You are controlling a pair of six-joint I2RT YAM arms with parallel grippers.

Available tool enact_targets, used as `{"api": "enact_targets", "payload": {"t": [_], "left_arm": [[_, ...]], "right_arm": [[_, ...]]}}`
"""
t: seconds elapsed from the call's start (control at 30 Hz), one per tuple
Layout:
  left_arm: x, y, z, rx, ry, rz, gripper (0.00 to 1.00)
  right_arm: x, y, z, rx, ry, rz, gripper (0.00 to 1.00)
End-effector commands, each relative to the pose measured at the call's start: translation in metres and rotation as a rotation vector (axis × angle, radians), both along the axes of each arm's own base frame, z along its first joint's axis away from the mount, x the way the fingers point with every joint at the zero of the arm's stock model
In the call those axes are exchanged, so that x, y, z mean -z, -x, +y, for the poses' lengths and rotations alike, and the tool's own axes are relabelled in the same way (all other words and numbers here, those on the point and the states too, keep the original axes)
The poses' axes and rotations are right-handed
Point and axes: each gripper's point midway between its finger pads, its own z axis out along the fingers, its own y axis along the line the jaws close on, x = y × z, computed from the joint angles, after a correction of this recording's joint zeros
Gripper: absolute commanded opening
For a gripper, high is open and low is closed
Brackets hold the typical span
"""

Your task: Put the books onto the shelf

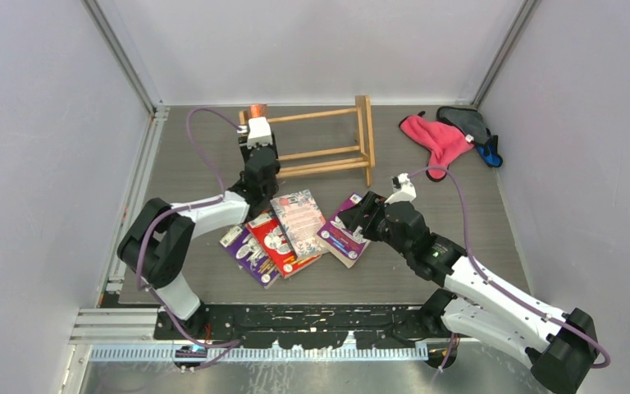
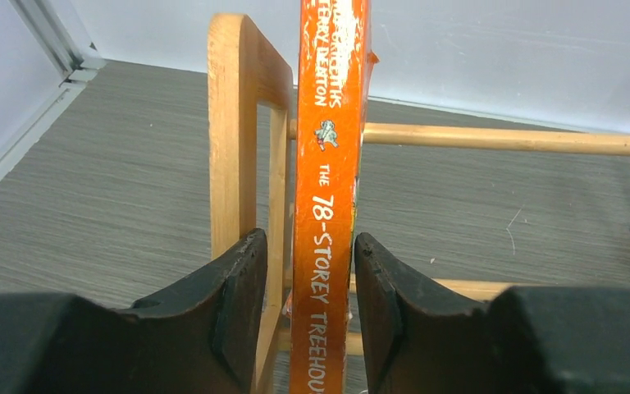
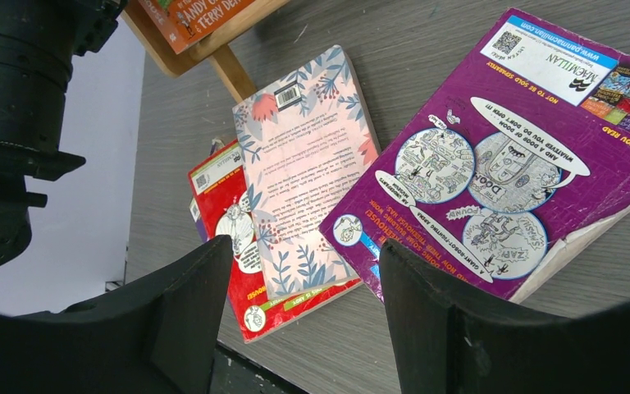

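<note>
Grey wood-grain tabletop (image 1: 459,205) is filling the view. Left gripper (image 2: 310,246) is sitting loosely around the orange paperback book (image 2: 326,205), jaws parted, not clamping it. That book is standing upright at the left end of the light wooden slat shelf (image 1: 328,152), upper centre. Right gripper (image 3: 305,250) is hovering wide open, holding nothing, over the purple paperback book (image 3: 492,164). Risk: the thin orange book tipping sideways once unsupported, or a withdrawing finger dragging it out.

Far right: pink cloth (image 1: 439,138) overlapping grey cloth (image 1: 466,121) (blue piece (image 1: 490,154) beside).
</note>
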Motion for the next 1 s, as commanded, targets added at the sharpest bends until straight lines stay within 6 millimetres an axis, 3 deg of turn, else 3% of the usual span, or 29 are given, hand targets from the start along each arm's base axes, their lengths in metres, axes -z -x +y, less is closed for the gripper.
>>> {"api": "enact_targets", "payload": {"t": [0.0,0.17,0.43,0.77,0.87,0.97], "left_arm": [[-0.04,0.009,0.005,-0.042,0.046,-0.084,0.45],[-0.062,0.018,-0.005,-0.03,0.037,-0.109,0.47],[-0.09,0.042,-0.03,0.004,0.05,-0.114,0.52],[-0.127,0.101,-0.069,0.129,0.104,-0.057,0.53],[-0.126,0.116,-0.088,0.247,0.139,0.015,0.53],[-0.113,0.128,-0.107,0.364,0.17,0.11,0.53]], "right_arm": [[-0.027,-0.005,0.003,0.004,-0.055,-0.062,0.71],[-0.033,-0.003,0.0,-0.002,-0.045,-0.071,0.71],[-0.023,0.0,-0.013,0.018,0.064,-0.022,0.71],[0.003,0.013,-0.029,0.094,0.032,0.068,0.72],[0.015,0.02,-0.036,0.134,-0.009,0.101,0.72],[0.028,0.025,-0.041,0.174,-0.057,0.133,0.73]]}}
